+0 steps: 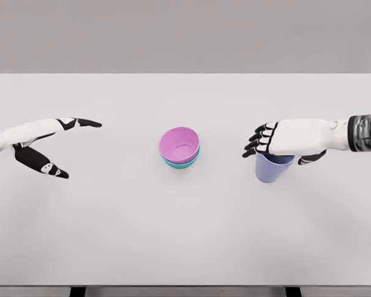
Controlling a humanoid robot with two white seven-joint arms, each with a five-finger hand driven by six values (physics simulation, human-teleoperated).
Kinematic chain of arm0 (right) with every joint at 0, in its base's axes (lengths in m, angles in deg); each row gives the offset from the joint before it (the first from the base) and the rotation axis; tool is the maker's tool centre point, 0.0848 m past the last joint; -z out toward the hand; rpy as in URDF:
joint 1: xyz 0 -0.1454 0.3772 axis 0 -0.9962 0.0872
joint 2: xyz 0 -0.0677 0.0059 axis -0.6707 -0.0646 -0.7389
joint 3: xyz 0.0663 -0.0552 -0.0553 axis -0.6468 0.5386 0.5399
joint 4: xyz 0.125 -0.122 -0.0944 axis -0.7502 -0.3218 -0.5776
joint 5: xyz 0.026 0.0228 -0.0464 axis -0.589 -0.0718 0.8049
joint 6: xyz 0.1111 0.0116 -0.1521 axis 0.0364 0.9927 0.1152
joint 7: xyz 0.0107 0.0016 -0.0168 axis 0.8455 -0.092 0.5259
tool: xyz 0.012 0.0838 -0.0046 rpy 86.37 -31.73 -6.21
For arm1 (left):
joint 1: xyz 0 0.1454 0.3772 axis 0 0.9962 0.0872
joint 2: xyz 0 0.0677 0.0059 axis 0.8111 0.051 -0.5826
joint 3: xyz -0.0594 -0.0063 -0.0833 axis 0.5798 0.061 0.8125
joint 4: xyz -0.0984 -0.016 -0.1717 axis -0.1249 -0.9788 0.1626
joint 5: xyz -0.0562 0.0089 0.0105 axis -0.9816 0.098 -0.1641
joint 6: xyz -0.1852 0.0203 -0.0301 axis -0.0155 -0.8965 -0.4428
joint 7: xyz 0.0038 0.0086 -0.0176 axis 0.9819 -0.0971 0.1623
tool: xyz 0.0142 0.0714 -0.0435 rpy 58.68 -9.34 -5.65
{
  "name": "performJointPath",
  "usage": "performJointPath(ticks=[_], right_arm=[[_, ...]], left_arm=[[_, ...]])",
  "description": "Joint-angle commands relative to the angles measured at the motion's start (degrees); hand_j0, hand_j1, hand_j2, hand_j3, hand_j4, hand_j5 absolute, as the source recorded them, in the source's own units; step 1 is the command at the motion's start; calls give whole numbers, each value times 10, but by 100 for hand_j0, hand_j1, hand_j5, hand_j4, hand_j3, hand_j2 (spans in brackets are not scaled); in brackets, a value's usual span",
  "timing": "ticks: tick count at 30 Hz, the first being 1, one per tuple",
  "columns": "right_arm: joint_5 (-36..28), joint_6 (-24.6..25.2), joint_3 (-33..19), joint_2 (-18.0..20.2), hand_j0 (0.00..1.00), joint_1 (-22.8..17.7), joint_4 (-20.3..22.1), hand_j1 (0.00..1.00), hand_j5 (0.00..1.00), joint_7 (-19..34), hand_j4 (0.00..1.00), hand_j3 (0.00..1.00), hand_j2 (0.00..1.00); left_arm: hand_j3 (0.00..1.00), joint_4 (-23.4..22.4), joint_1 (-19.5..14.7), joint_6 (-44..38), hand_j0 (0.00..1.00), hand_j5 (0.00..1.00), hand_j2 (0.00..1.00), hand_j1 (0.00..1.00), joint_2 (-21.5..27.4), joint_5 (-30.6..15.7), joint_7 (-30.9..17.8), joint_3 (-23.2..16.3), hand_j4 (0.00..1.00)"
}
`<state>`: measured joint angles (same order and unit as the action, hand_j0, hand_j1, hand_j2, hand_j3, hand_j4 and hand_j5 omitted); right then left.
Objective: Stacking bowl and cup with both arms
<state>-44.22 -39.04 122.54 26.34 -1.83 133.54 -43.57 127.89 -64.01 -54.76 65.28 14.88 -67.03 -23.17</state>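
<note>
- The pink bowl (179, 143) sits inside the teal bowl (180, 163) near the middle of the table (185, 241); only the teal rim shows under it, so the bowl part of the stack looks finished.
- The lavender cup (273, 168) stands upright on the table, toward the right edge and clearly apart from the bowls. It is not yet on the stack.
- The right hand (285, 138) lies over the cup's mouth, palm down, with the dark fingers (257, 145) bent toward the bowls. I cannot tell whether it grips the cup or only hovers on the rim, because the hand hides the contact.
- I judge this top position is for lifting the cup and carrying it sideways onto the pink bowl.
- The left hand (46, 143) is near the left edge, far from the bowls, fingers spread and holding nothing, probably kept out of the way.
</note>
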Motion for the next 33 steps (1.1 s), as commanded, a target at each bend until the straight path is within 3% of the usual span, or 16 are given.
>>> performJointPath(ticks=[1,5,8,13,23,29,33], right_arm=[[-2,1,1,-3,100,0,0,100,100,0,100,100,100],[-2,1,1,-5,97,2,2,97,97,0,97,97,97],[-2,1,1,-5,81,2,2,81,81,0,81,81,81],[-2,1,1,-5,68,5,1,68,68,0,68,68,68],[-9,1,-8,-7,69,23,-3,69,69,0,69,69,69],[-7,1,-8,-60,69,50,-52,69,69,0,69,69,69],[-7,1,-8,-85,69,66,-55,69,69,0,69,69,69]], left_arm=[[100,-1,0,-1,100,100,100,100,-1,-4,0,3,100],[100,2,0,-1,100,100,100,100,-12,-4,0,4,100],[100,2,0,-1,100,100,100,100,-16,-4,0,5,100],[100,2,0,-1,100,100,100,100,-16,-4,0,8,100],[100,2,0,-1,100,100,100,100,-20,-4,0,8,100],[100,2,0,-1,100,100,100,100,-20,-4,0,8,100],[100,4,0,-1,100,100,100,100,-20,-5,0,8,100]])
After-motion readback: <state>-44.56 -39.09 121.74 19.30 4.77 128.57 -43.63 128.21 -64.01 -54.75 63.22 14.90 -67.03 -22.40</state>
